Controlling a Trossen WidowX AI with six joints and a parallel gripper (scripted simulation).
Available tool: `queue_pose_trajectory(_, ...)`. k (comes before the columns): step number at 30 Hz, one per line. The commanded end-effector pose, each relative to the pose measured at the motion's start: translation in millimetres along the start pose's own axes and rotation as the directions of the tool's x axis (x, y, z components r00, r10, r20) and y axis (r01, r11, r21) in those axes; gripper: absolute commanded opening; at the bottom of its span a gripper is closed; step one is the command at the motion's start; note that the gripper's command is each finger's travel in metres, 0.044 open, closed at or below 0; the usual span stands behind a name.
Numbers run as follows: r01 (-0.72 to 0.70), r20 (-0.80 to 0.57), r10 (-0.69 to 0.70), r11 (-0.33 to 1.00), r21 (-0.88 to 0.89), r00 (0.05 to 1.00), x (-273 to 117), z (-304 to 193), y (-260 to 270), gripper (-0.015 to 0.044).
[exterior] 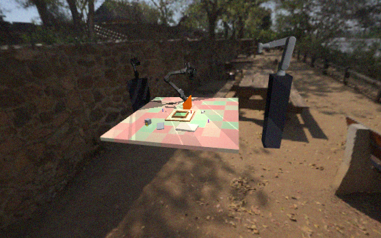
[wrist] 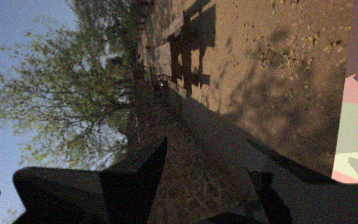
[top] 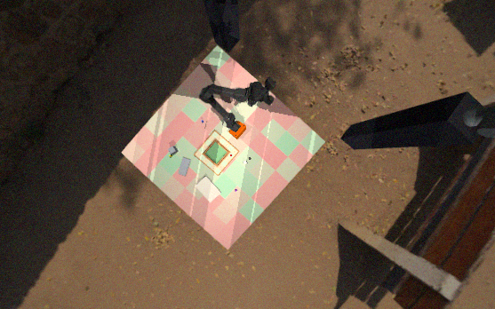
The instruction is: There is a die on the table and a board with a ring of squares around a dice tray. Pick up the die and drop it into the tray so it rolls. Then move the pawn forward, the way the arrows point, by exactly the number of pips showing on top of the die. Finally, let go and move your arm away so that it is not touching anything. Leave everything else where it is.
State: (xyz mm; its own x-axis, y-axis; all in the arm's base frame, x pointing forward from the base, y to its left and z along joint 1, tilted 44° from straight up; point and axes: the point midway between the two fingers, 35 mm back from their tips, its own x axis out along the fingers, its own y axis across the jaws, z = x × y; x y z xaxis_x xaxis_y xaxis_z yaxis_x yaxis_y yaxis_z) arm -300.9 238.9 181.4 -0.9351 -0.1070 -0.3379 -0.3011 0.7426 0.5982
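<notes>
The board (top: 203,156) (exterior: 169,118) lies mid-table, a tan ring of squares around the green dice tray (top: 216,152) (exterior: 181,114). A tiny white die (top: 249,158) (exterior: 202,111) lies on the table to the right of the board. A small red piece (top: 231,155) (exterior: 191,111), which looks like the pawn, stands at the board's right edge. An orange object stands just past the board's far corner, on the table. In the wrist view the dark fingers stand apart with nothing between them; that camera looks sideways at the ground and trees.
On the checked table (top: 226,231) (exterior: 218,140) lie a grey cube (top: 172,150) (exterior: 148,121), a grey block (top: 184,166) (exterior: 160,126), a white sheet (top: 208,188) (exterior: 187,127), and tiny blue (top: 202,120) and purple (top: 235,189) pieces. A dark pedestal with a light grey robot arm on it stands to the right.
</notes>
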Motion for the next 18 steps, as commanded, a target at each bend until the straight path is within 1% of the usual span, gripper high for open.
queue_pose_trajectory(1, -0.043, 0.172, 0.022, 0.992, 0.12, 0.985, -17.2, 60.5, 3.3, 0.0275)
queue_pose_trajectory(5, -0.105, 0.354, 0.008, 0.961, 0.255, 0.935, -45.1, 126.7, -3.8, 0.0275)
queue_pose_trajectory(10, -0.192, 0.545, -0.074, 0.89, 0.414, 0.835, -87.7, 200.2, -30.1, 0.0275)
queue_pose_trajectory(14, -0.265, 0.649, -0.179, 0.809, 0.525, 0.739, -126.2, 248.8, -63.0, 0.0275)
queue_pose_trajectory(18, -0.331, 0.699, -0.312, 0.71, 0.621, 0.643, -166.2, 287.5, -107.0, 0.0275)
